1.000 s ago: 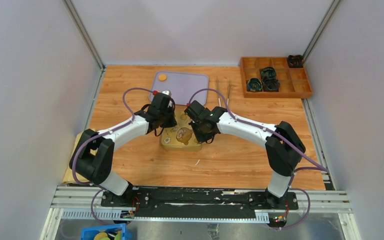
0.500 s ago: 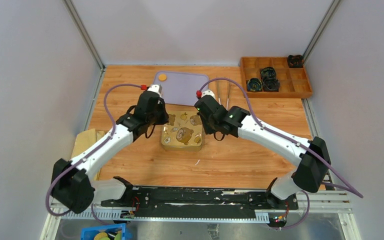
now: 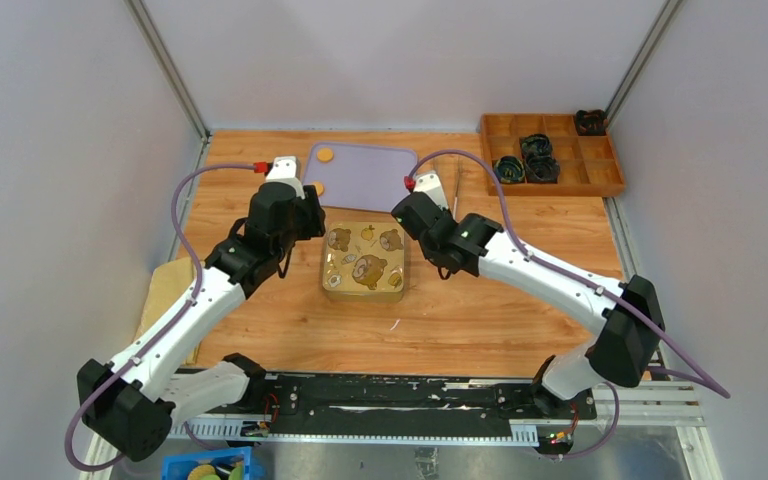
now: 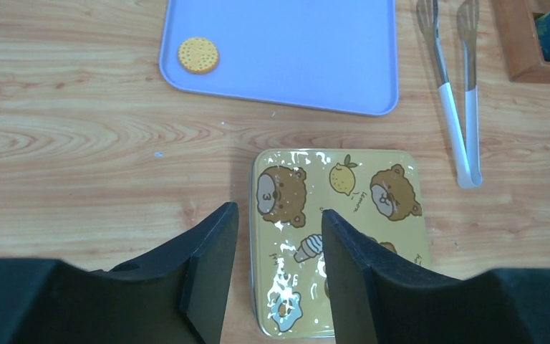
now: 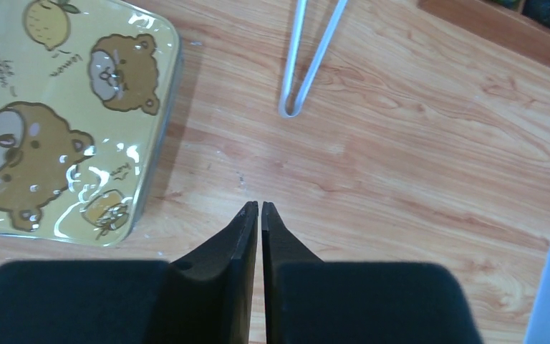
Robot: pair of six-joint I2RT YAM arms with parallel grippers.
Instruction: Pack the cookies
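I found the bench (image 3: pixel 480 310) to be a light wood-grain surface. A closed yellow tin (image 3: pixel 365 262) printed with bears lay flat at its middle. Beyond it, near the far edge, lay a lavender tray (image 3: pixel 370 178). Metal tongs (image 4: pixel 451 129) with white grips lay just right of the tray, apart from it. A compartmented wooden box (image 3: pixel 560 189) sat in the far right corner. A cardboard sheet (image 3: pixel 165 290) lay at the left edge.
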